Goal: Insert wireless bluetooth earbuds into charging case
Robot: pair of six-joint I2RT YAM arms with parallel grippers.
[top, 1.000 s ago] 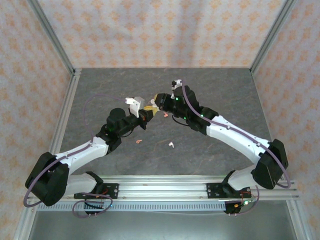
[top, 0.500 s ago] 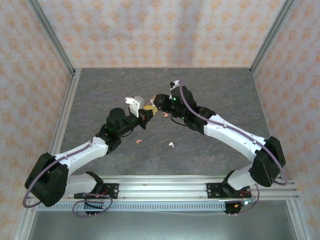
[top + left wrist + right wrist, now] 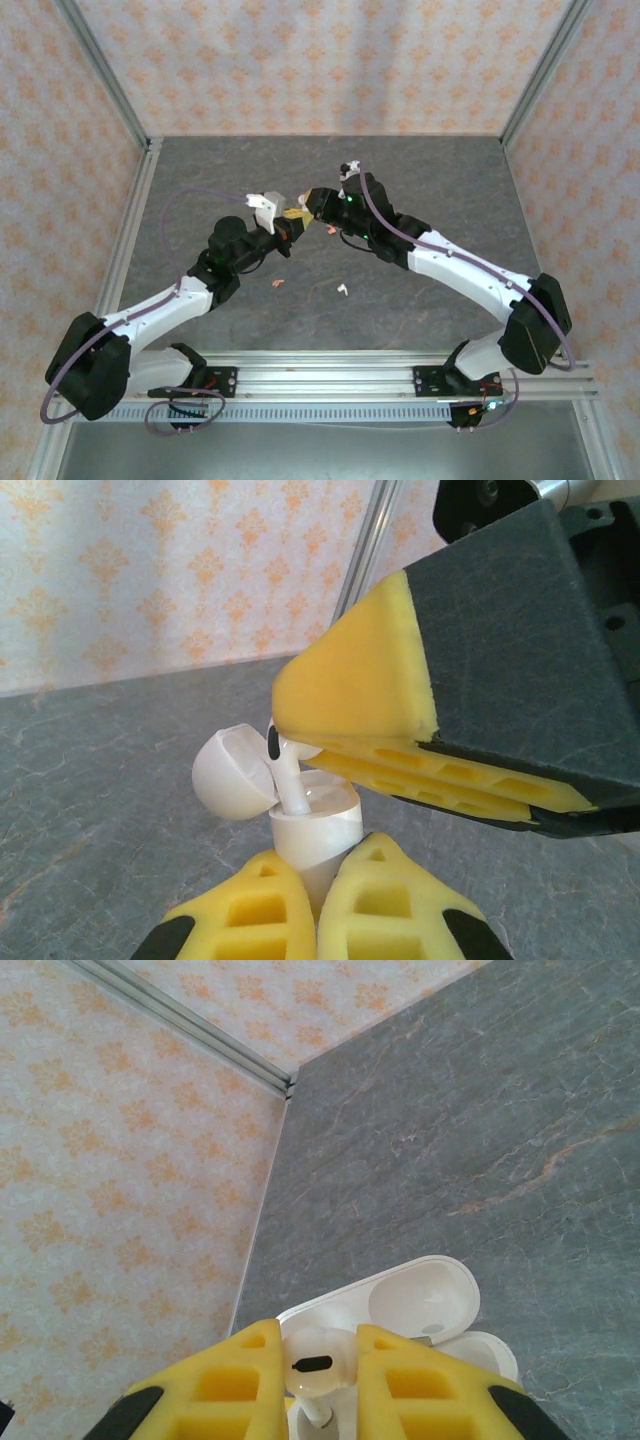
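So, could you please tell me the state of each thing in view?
left hand, shut on the charging case.
right hand, shut on the white earbud.
charging case, lid open, held upright.
white earbud, stem entering the case, head above the rim.
two coral earbuds, loose on the table.
second white earbud, loose on the table.

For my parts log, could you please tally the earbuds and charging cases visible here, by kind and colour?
White earbuds: 2 (held white earbud in the right gripper; loose white earbud)
Coral-pink earbuds: 2
White charging case, open: 1
Total: 5
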